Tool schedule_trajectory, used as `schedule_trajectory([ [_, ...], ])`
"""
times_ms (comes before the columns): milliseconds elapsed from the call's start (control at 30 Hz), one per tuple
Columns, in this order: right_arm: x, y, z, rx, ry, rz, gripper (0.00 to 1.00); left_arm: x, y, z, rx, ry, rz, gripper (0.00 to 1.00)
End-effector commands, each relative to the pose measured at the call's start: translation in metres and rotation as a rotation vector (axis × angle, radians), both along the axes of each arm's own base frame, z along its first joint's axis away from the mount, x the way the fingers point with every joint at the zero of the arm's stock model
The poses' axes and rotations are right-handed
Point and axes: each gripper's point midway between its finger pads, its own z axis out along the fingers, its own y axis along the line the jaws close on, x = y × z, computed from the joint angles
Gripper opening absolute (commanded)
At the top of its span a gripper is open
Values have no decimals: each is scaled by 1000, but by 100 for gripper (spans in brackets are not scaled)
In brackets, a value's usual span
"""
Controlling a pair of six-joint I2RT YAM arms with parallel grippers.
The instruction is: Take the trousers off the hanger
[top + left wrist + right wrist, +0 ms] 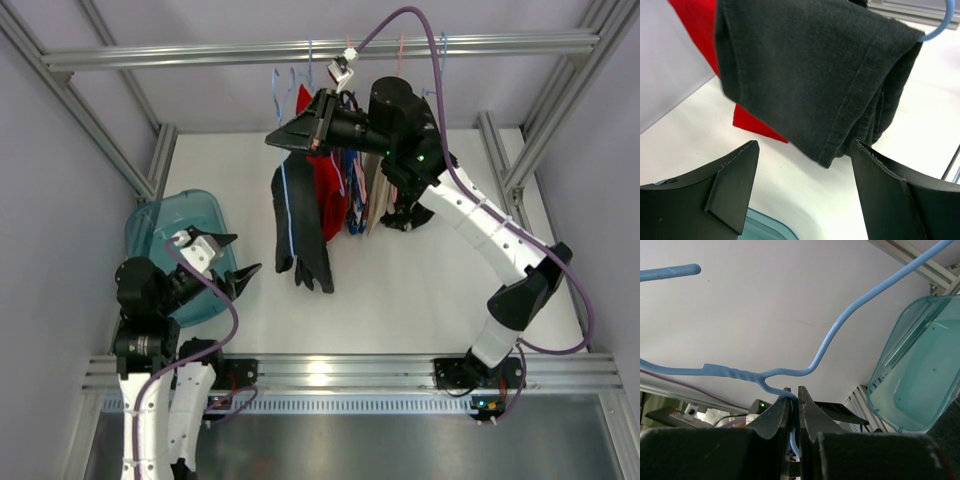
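The black trousers (300,235) hang folded over a blue wire hanger (289,215), their lower end hanging free above the table. The red trousers (326,188) hang just behind them. My right gripper (278,138) is up by the rail, shut on the hanger. In the right wrist view the blue hanger (835,335) runs down between the closed jaws of the right gripper (795,390). My left gripper (240,255) is open over the teal bin, apart from the cloth. In the left wrist view the black trousers (815,75) and red trousers (695,30) hang beyond the left gripper (804,145), which holds nothing.
A teal plastic bin (160,225) sits at the left of the table under my left gripper. More garments (358,195) hang on other hangers from the overhead rail (480,42). Aluminium frame posts (510,160) stand at the table's edges.
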Motion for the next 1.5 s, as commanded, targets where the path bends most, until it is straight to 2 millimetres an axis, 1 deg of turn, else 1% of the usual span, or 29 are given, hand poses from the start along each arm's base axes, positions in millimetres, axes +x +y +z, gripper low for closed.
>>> schedule_trajectory([
  [0, -4, -15, 60, 150, -82, -19, 0, 0, -10, -8, 54, -32, -114, 80],
  [67, -2, -13, 64, 159, -89, -20, 0, 2, -11, -14, 61, -19, -130, 80],
  [167, -2, -9, 66, 165, -95, -16, 0, 4, -13, -15, 69, -21, -152, 80],
  [300, 1, 0, 66, 170, -96, -16, 0, 7, -14, -12, 79, -29, -168, 83],
  [433, 2, 10, 67, 179, -108, -8, 0, 12, -14, -11, 91, -29, -178, 84],
  [567, 2, 18, 70, 190, -118, -3, 0, 21, -11, -3, 106, -44, -162, 83],
  [633, 2, 20, 70, 191, -122, 0, 0, 26, -10, 0, 86, -38, -142, 82],
  [667, 1, 23, 69, 190, -122, 2, 0, 29, -11, 7, 77, -58, -142, 82],
  [733, -2, 26, 71, 196, -126, 9, 0, 32, -13, 10, 46, -35, -139, 82],
  [767, 0, 28, 69, 193, -122, 9, 0, 34, -13, 13, 34, -30, -134, 82],
  [900, 0, 31, 71, 199, -128, 10, 0, 39, -12, 11, 33, -29, -112, 81],
  [933, 0, 31, 71, 199, -130, 10, 0, 36, -19, 10, 32, -31, -143, 81],
  [967, -2, 32, 71, 201, -129, 13, 0, 37, -19, 10, 29, -26, -141, 81],
  [1033, -4, 33, 73, 206, -132, 16, 0, 39, -22, 10, 18, -27, -135, 81],
  [1067, -3, 35, 72, 205, -127, 18, 0, 45, -20, 10, 17, -24, -100, 80],
  [1100, -4, 37, 71, 205, -127, 23, 0, 45, -25, 11, 15, -41, -109, 80],
  [1200, -9, 36, 72, 206, -127, 32, 0, 53, -30, 15, 7, -53, -80, 75],
  [1267, -10, 35, 72, 203, -129, 35, 0, 56, -33, 16, 12, -60, -78, 69],
  [1333, -12, 34, 71, 198, -131, 38, 0, 54, -37, 17, 20, -70, -100, 67],
  [1367, -14, 34, 72, 199, -136, 42, 0, 53, -37, 18, 29, -83, -109, 68],
  [1433, -12, 32, 71, 197, -139, 37, 0, 48, -39, 20, 33, -104, -130, 69],
  [1467, -12, 31, 71, 196, -142, 38, 0, 46, -39, 17, 38, -104, -134, 70],
])
